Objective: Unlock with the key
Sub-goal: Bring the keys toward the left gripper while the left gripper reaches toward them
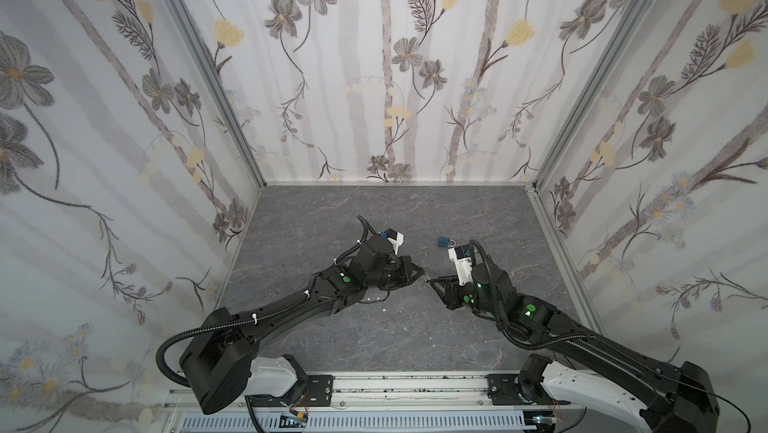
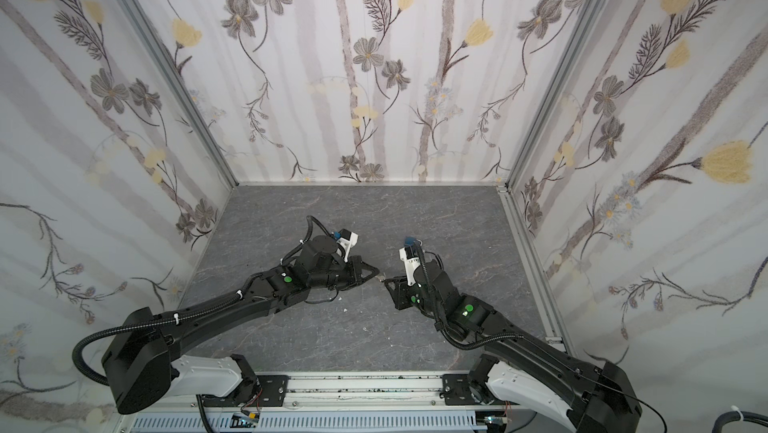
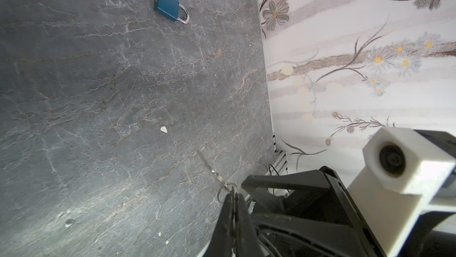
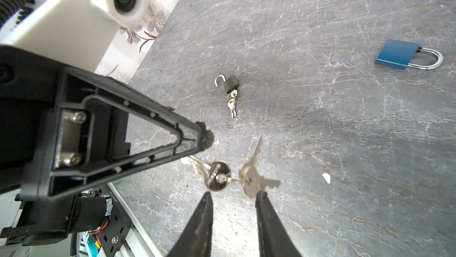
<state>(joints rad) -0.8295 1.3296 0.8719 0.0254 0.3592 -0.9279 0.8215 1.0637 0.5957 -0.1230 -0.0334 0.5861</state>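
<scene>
Right tool (image 4: 234, 194) gapes beside keys (image 4: 219, 176) clamped in left tool (image 3: 233, 195), blue padlock (image 4: 397, 54) well apart.

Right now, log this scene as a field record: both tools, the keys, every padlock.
left tool: shut on the key bunch, held above the table
right tool: open, fingertips at the key bunch, not clamped on it
blue padlock: flat on the table, shackle closed, keyhole empty
black padlock: small, on the table, shackle swung open, its own keys at the keyhole end
task state: no key in the blue padlock yet
</scene>
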